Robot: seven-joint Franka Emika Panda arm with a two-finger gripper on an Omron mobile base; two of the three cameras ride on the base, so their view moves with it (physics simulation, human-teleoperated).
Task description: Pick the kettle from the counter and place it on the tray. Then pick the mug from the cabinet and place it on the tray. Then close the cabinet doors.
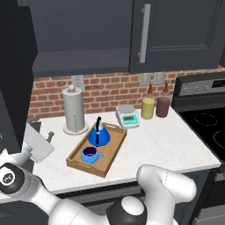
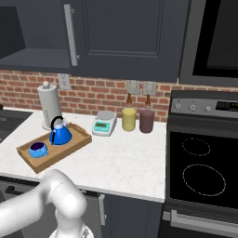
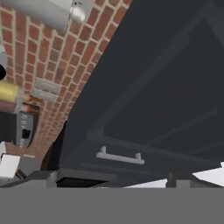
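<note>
The wooden tray (image 1: pixel 77 159) (image 2: pixel 79 138) lies on the white counter (image 1: pixel 154 145). On it stand the blue cone-shaped kettle (image 1: pixel 99 135) (image 2: pixel 60 135) at the far end and the blue mug (image 1: pixel 89 154) (image 2: pixel 38 149) at the near end. The cabinet (image 1: pixel 83 35) is open on its left half, with its left door (image 1: pixel 15 74) swung out at the picture's left edge. The right door (image 1: pixel 180 35) is shut, its silver handle (image 1: pixel 144 33) (image 3: pixel 120 156) showing. My gripper (image 1: pixel 42 131) is low at the left, beside the open door, open and holding nothing.
A paper towel roll (image 1: pixel 74 110), a small scale (image 1: pixel 127 116), a yellow canister (image 1: pixel 148 108) and a purple canister (image 1: pixel 163 107) stand along the brick wall. A black stove (image 1: pixel 206 127) borders the counter on the right.
</note>
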